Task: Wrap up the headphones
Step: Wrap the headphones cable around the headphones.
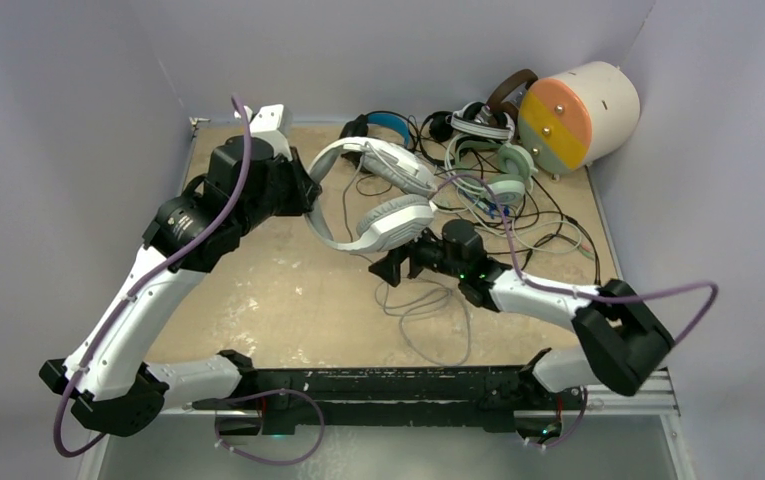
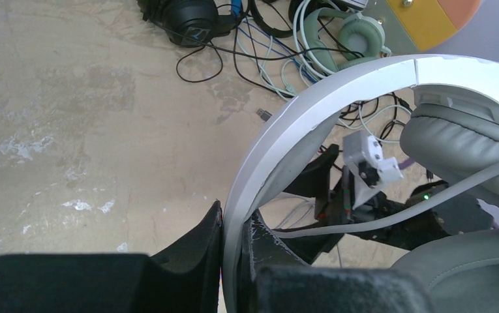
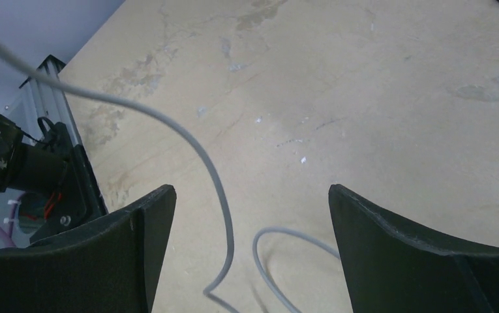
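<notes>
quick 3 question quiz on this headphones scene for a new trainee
1. True or false: the left gripper is shut on the band of the white headphones.
2. The right gripper is: A) open, a grey cable seen between its jaws; B) shut on the cable; C) shut on nothing.
3. Fill in: the cream cylinder lies at the far ____ corner of the table.
Key: 1 true; 2 A; 3 right.
</notes>
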Robot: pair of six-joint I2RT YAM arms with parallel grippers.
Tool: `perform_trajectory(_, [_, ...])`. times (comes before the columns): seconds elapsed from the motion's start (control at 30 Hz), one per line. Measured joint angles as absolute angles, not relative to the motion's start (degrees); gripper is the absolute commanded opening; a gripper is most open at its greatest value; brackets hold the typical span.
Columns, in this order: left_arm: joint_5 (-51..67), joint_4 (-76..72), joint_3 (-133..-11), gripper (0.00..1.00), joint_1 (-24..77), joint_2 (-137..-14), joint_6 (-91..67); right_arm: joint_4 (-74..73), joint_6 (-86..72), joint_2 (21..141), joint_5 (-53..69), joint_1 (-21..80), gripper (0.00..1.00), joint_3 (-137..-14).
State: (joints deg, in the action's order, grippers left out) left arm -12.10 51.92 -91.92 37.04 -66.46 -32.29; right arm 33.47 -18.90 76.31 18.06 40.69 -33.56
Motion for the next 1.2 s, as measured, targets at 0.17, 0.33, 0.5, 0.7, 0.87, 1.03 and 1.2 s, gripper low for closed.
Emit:
perform_trajectory(0.17, [-12.3,51.9,-92.2,0.00,37.0,-66.6,-32.2,38.0,-21.2,85.5,21.0,40.7,0.85,-36.8])
perform_trajectory(0.33, [-13.2,51.0,-92.2,0.00,36.8,-67.1,-31.8,40.7,-23.9,93.3,23.2,41.4,0.50,-37.3])
perform_trajectory(0.5, [-11.5,48.5,-92.2,0.00,32.9,-70.2,-30.9,41.0,-24.7,94.4,24.1,44.4,0.05,-37.3])
perform_trajectory(0.7, [-8.1,45.6,-92.2,0.00,21.7,-75.4,-30.4,41.8,-24.4,87.0,26.5,47.5,0.00,-33.2])
perform_trajectory(0.87, [-3.7,42.4,-92.2,0.00,9.8,-79.1,-32.1,36.4,-21.3,82.4,26.6,52.5,0.00,-32.9])
perform_trajectory(1.03, [-0.6,38.7,-92.1,0.00,3.4,-81.7,-34.9,29.0,-17.1,78.1,26.8,57.5,0.00,-34.0])
perform_trajectory(1.2, [-0.5,36.9,-91.3,0.00,1.0,-83.4,-36.7,16.2,-12.4,77.5,27.0,59.9,0.01,-43.2])
